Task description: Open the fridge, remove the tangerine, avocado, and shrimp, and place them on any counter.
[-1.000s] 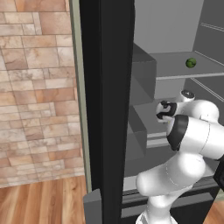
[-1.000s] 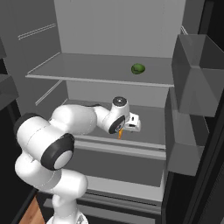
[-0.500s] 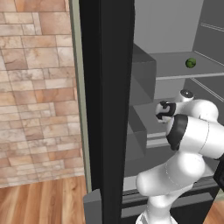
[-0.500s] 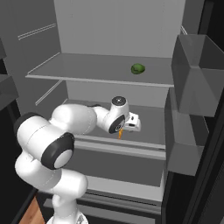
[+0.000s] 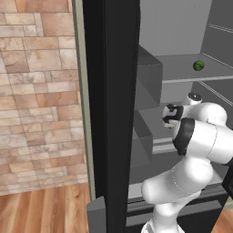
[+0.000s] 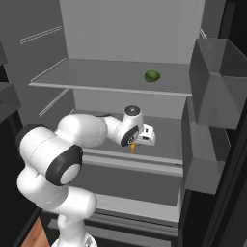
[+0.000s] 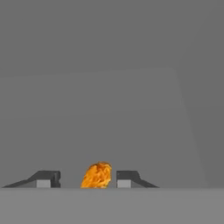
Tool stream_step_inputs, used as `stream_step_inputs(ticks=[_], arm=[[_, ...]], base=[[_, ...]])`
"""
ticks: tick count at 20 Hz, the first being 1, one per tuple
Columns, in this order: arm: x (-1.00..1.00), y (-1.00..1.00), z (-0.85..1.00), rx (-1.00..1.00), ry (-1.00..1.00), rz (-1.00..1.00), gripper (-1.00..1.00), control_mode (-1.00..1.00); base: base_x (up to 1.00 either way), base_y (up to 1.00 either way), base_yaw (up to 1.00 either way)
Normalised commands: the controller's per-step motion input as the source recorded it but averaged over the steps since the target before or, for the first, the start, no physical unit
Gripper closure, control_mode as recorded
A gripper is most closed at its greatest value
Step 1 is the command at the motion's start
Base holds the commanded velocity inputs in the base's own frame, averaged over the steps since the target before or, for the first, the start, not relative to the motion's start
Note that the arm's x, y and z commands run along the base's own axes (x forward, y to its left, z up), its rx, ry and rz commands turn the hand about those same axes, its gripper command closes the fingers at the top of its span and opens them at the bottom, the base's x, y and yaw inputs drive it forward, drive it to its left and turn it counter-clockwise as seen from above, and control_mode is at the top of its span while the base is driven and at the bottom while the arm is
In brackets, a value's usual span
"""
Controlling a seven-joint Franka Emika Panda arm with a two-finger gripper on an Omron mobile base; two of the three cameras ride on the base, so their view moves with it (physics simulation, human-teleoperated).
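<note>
The shrimp (image 7: pixel 96 176), a small curved orange piece, sat between the two dark fingertips (image 7: pixel 127 178) of the claw (image 6: pixel 133 144) above the fridge's (image 6: pixel 130 29) middle shelf (image 6: pixel 166 131), a gap visible on either side of it; whether the half-closed fingers gripped it could not be told. The avocado (image 6: pixel 152 75) rested one shelf higher, toward the right. The white arm (image 5: pixel 200 132) reached in past the open black door (image 5: pixel 111 104), beside a brick wall (image 5: pixel 38 95).
</note>
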Motion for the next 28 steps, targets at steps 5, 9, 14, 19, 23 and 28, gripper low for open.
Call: stream_step_inputs(ticks=[5,9,14,19,23,28], arm=[[-0.43,0.18,-0.22,0.00,0.00,0.00,1.00,-1.00],[-0.62,0.35,0.01,0.00,-0.05,0.00,1.00,-1.00],[-0.66,0.32,0.50,0.00,-0.15,0.00,1.00,-1.00],[-0.74,0.15,1.00,0.00,-0.18,-0.01,1.00,-1.00],[-0.93,0.04,0.88,0.00,-0.06,-0.03,1.00,-1.00],[-1.00,0.04,0.20,0.00,0.00,0.00,1.00,-1.00]], base=[[0.00,0.00,0.00],[0.00,0.00,0.00],[0.00,0.00,0.00],[0.00,0.00,0.00],[0.00,0.00,0.00],[0.00,0.00,0.00]])
